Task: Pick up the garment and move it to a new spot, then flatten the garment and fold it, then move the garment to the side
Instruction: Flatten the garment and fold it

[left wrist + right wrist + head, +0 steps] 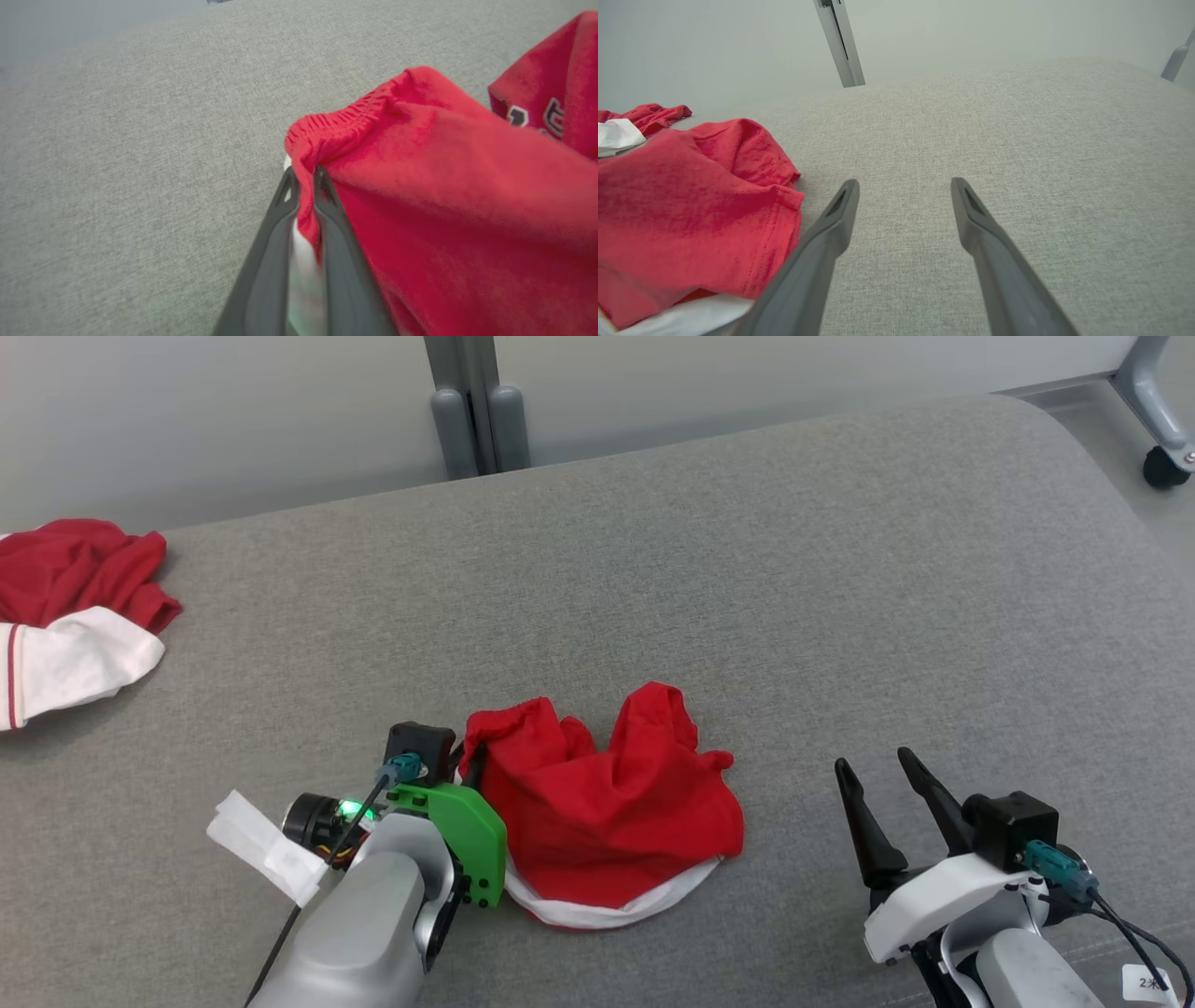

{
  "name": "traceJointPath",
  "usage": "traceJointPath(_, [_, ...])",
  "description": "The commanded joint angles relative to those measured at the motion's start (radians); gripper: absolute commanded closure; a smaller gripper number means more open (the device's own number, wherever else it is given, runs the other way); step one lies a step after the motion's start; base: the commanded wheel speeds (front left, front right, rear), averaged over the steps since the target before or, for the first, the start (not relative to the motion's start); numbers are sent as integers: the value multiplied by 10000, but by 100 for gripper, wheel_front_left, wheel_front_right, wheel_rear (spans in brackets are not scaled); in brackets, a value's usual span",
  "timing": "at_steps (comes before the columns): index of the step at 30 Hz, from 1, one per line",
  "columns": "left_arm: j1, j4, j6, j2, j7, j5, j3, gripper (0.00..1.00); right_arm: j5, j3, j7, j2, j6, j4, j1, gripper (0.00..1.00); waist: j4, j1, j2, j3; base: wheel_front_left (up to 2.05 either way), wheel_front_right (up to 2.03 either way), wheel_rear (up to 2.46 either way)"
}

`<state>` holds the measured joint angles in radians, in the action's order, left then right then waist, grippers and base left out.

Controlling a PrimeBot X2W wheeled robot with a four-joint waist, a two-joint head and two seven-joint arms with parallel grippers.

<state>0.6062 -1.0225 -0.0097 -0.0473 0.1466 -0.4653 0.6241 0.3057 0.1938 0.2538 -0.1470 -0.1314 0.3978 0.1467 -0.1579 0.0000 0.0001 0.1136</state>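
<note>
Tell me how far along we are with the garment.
Done: only the grasp. The left gripper is shut on a red edge of the garment.
In hand: the pick-up. The garment is crumpled and most of it rests on the table. The right gripper is open and apart from the cloth.
Left: lift it to a new spot, flatten, fold, move aside.

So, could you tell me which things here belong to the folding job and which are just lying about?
In the job: garment, left gripper shut on its edge, open right gripper.
Lying about: other garment far left, post, caster.
</note>
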Motion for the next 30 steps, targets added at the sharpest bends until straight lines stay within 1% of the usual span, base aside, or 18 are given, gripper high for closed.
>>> traceJointPath(1, [-58, 35, 136, -56, 175, -153, -20, 100, 7, -29, 24, -9, 14, 7, -174, 0, 227, 0, -1, -214, 0, 0, 0])
traceJointPath(5, [-376, 166, 613, -57, 635, -589, -293, 100, -44, -106, 44, 36, 14, 61, -354, 0, 584, 0, -1, -547, 0, 0, 0])
traceJointPath(10, [-985, 370, 1500, -136, 1033, -1079, -997, 100, -131, -221, 50, 159, 14, 176, -674, 0, 1052, 0, -1, -931, 0, 0, 0])
traceJointPath(16, [-1926, 607, 2381, -279, 1174, -1479, -1778, 100, -288, -257, 39, 341, 14, 243, -917, 0, 1407, 0, -1, -1154, 0, 0, 0])
traceJointPath(19, [-2284, 710, 2590, -253, 1201, -1599, -1995, 94, -264, -161, 36, 368, 14, 281, -931, 0, 1470, 0, -1, -1178, 0, 0, 0])
traceJointPath(20, [-2388, 737, 2649, -248, 1204, -1637, -2056, 89, -236, -121, 35, 374, 14, 285, -925, 0, 1486, 0, -1, -1183, 0, 0, 0])
traceJointPath(21, [-2456, 756, 2681, -244, 1198, -1672, -2103, 89, -219, -98, 35, 376, 14, 295, -918, 0, 1495, 0, -1, -1185, 0, 0, 0])
traceJointPath(22, [-2527, 781, 2733, -229, 1199, -1724, -2163, 86, -204, -71, 34, 377, 14, 309, -903, 0, 1500, 0, -1, -1184, 0, 0, 0])
traceJointPath(24, [-2620, 787, 2818, -209, 1194, -1762, -2238, 86, -197, -30, 35, 380, 14, 338, -865, 0, 1494, 0, -1, -1181, 0, 0, 0])
traceJointPath(26, [-2682, 807, 2920, -203, 1197, -1787, -2321, 83, -192, 16, 36, 389, 14, 351, -835, 0, 1472, 0, -1, -1175, 0, 0, 0])
traceJointPath(30, [-2813, 759, 3136, -179, 1198, -1877, -2501, 68, -192, 94, 30, 404, 14, 371, -831, 0, 1404, 0, -1, -1178, 0, 0, 0])
